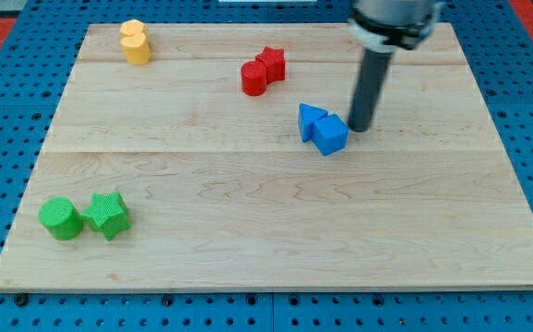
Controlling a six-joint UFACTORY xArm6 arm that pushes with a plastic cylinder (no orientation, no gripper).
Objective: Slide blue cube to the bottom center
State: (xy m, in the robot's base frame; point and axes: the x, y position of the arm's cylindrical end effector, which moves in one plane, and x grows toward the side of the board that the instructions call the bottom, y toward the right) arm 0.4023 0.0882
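Observation:
The blue cube (pixel 331 135) lies on the wooden board (pixel 276 240), right of centre in the upper half. A blue triangular block (pixel 310 120) touches its upper left side. My tip (pixel 361 127) stands just to the right of the blue cube, close to its upper right edge; whether it touches the cube I cannot tell. The dark rod rises from there to the arm at the view's top.
A red cylinder (pixel 254 78) and a red star-like block (pixel 271 63) sit together above the blue blocks. Two yellow blocks (pixel 136 42) lie at the top left. A green cylinder (pixel 60 219) and a green star (pixel 108 215) lie at the bottom left.

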